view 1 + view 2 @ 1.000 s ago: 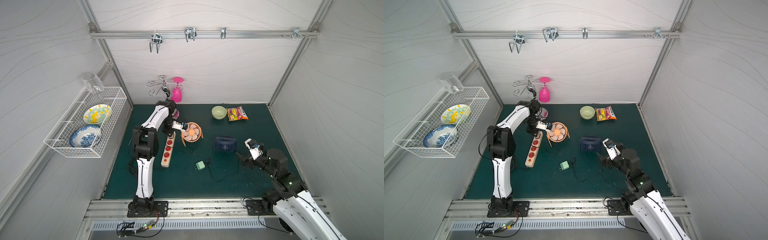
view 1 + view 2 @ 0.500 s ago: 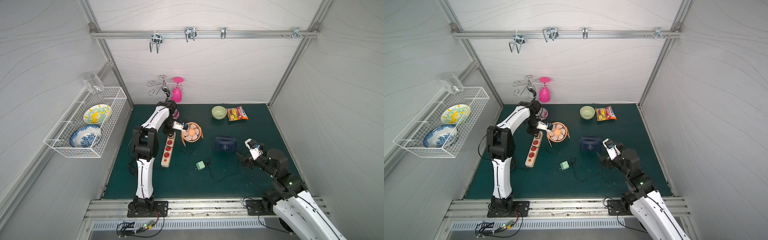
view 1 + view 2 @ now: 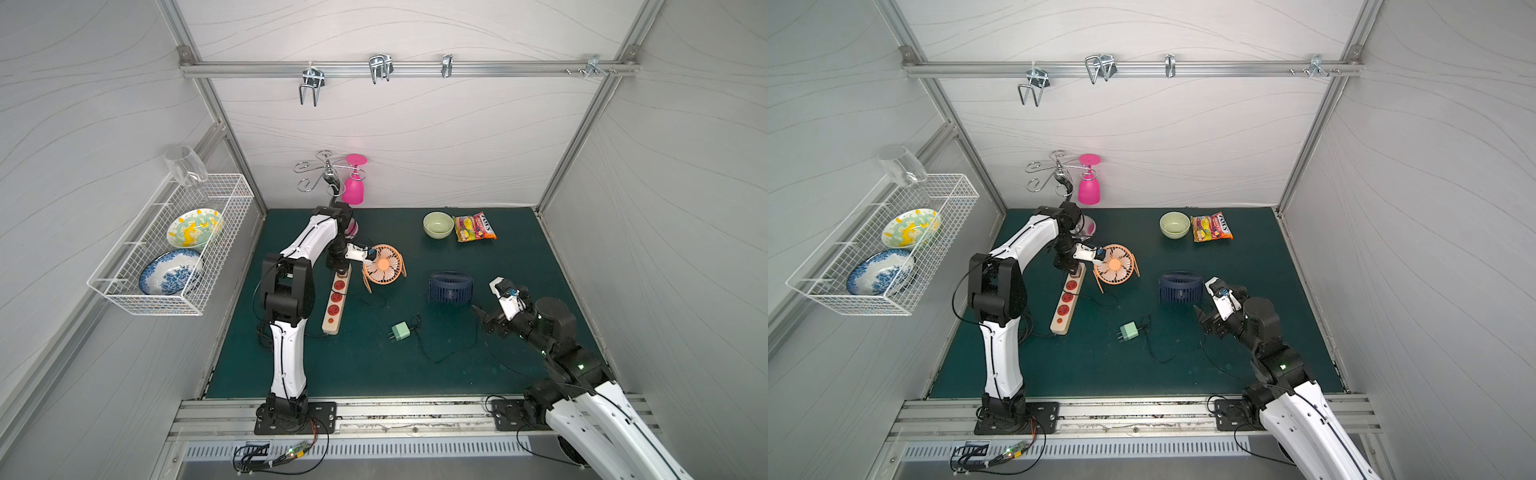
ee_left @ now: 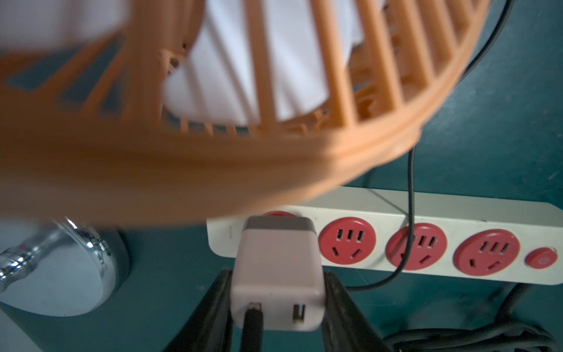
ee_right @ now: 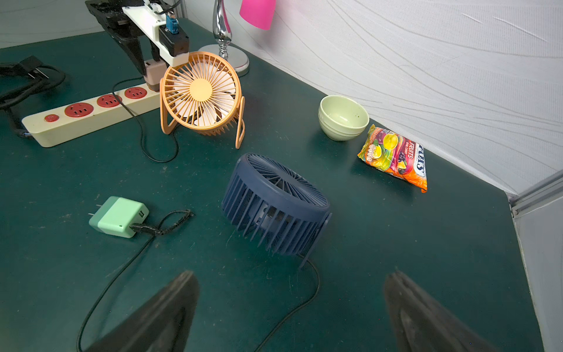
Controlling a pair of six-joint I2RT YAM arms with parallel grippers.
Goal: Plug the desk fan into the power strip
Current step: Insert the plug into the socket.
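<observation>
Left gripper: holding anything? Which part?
The left gripper is shut on the pink plug adapter, pinching its two side faces near the USB end, at the end socket of the power strip. The right gripper is open, empty.

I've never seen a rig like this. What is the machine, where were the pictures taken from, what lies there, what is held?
Two white robot arms with two-finger grippers work at a dark green table. Two pictures look down from overhead; two come from cameras on the wrists. On the table: a cream power strip with red sockets, an orange desk fan, a navy desk fan, a mint-green charger, a pale green bowl, a candy bag. The left gripper is shut on a pale pink plug adapter standing on the strip's end socket; the right gripper is open, empty.
</observation>
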